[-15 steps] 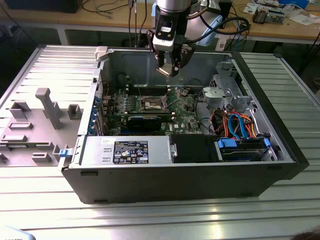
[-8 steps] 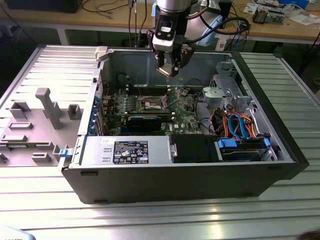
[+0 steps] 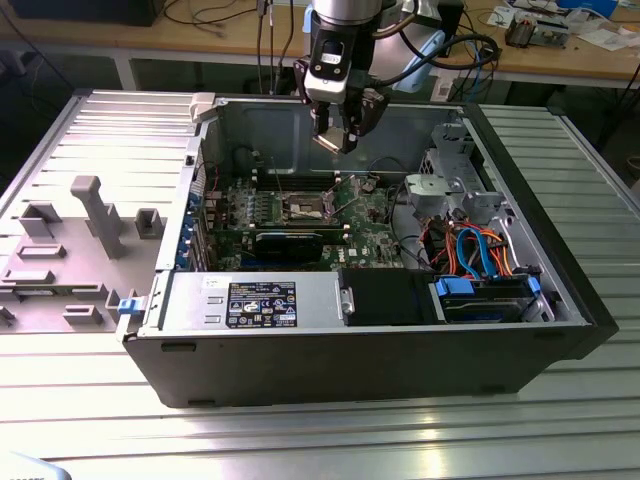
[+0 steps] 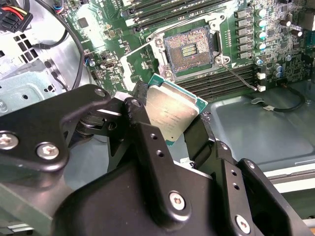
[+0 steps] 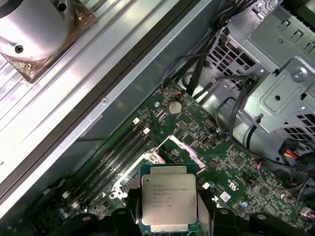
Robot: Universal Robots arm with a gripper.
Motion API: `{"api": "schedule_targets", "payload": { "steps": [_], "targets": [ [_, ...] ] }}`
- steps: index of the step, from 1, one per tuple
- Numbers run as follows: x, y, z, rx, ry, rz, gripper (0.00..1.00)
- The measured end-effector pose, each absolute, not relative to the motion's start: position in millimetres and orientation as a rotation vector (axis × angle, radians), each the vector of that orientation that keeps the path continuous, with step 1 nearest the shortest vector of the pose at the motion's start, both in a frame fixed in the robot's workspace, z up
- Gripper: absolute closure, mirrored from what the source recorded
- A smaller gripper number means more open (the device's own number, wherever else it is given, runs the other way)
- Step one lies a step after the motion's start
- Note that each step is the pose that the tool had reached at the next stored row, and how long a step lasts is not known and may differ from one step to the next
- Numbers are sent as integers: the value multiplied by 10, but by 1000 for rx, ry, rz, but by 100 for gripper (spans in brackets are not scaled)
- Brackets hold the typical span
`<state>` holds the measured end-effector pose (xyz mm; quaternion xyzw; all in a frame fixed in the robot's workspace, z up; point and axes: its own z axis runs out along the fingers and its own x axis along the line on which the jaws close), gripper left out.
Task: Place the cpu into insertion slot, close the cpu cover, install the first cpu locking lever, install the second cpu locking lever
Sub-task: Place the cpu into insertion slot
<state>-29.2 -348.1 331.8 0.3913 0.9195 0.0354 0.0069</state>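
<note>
Step one, chip placement, is in hand and not done. Your gripper (image 3: 336,138) is clamped on the cpu (image 4: 172,110), with black fingers (image 4: 141,110) on opposite edges and the metal top facing up at both wrist cameras. In the exterior view you hang over the open computer case (image 3: 400,350), well above the green board (image 3: 365,205), and the chip touches nothing but the fingers. The insertion slot (image 4: 189,49) lies bare, its contact field showing and nothing seated in it. What I take for the cpu cover (image 5: 189,155) looks swung up off the socket, but I can't tell its exact angle. A thin wire lever (image 4: 238,76) lies beside the socket and looks unlatched. So the cover and both levers are not yet dealt with. My read: in the second wrist view the chip sits off to one side of the socket and high. Seating it calls for centring over the socket, matching the corners, and a level, gentle descent. A tilted chip would likely bend the contacts.
</note>
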Motion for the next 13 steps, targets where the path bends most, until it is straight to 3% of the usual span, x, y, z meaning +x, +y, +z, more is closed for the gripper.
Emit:
{"api": "schedule_targets", "payload": {
  "steps": [13],
  "targets": [
    [-292, -3481, 3318, 1252, 2861, 103, 45]
  ]
}}
